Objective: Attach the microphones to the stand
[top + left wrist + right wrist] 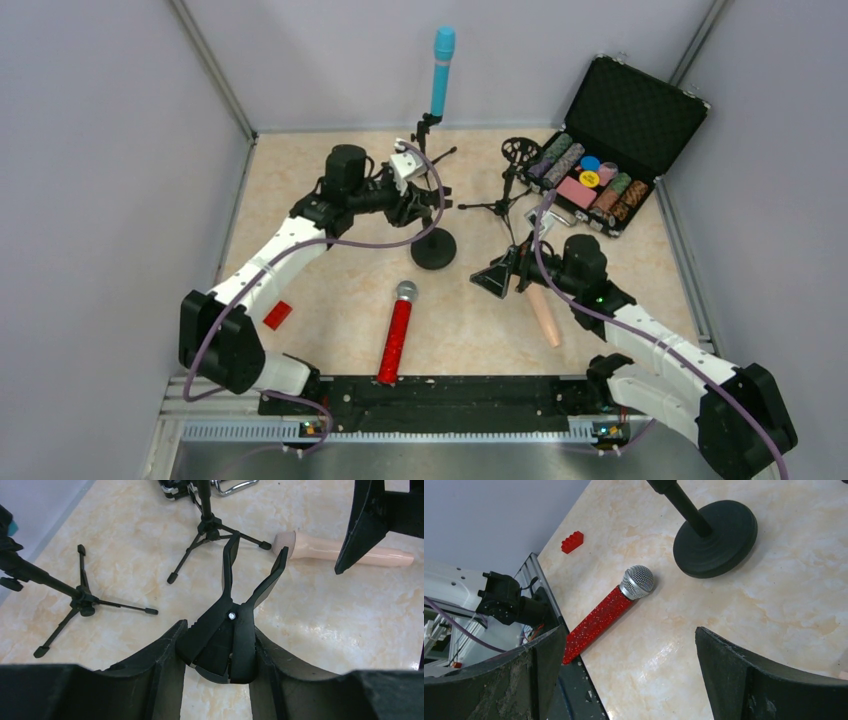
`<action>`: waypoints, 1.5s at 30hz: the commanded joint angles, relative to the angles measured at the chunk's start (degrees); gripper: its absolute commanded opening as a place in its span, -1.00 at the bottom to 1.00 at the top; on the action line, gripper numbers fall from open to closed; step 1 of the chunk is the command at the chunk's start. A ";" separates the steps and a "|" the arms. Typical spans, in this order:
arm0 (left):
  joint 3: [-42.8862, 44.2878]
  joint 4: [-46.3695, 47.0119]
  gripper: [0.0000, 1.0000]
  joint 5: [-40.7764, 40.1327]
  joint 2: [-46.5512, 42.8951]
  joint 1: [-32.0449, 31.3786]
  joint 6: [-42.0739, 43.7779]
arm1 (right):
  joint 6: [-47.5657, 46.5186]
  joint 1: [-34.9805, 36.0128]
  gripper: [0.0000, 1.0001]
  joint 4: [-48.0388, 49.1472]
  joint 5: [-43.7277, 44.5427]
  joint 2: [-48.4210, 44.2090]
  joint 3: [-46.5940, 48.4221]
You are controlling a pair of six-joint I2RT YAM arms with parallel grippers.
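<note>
The left gripper has its 2 fingers pressed in on the handles of the black clip. That squeeze is why the clip's 2 prongs stand spread apart out beyond the fingertips, a mouth held wide for a microphone. From above, this clip looks to be the head of the round-base stand, whose heavy foot sits just under those fingers.

Over to the right gripper: its fingers are spread wide with nothing between them. The peach microphone lies flat on the table just beside these fingers, on their near side. In the left wrist view it lies past the clip's prongs. It looks like the next one to go in, since the right arm is free to lift it while the left props the clip apart.

The red microphone lies flat ahead of the right fingertips, its silver head pointing toward the stand's foot, and neither gripper touches it.

The teal microphone stands upright in a tripod well beyond the left fingers, so 1 is mounted and 2 are left to do. A second tripod stands between the 2 grippers with its ring holder empty.

One risk: if the left fingers ease off, that clip likely snaps shut before anything is seated.
</note>
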 commanded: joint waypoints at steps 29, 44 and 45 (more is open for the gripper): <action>-2.77 10.03 0.97 3.82 -4.77 -3.54 3.87 | 0.58 -0.55 0.94 3.26 0.37 -0.20 0.88; -5.29 22.25 0.37 3.08 -2.35 -3.02 -7.81 | 2.10 -0.57 0.94 4.90 0.07 0.18 -0.05; -5.25 21.75 0.35 3.00 -1.94 -2.97 -7.43 | 2.10 -0.61 0.94 4.98 0.02 0.25 0.01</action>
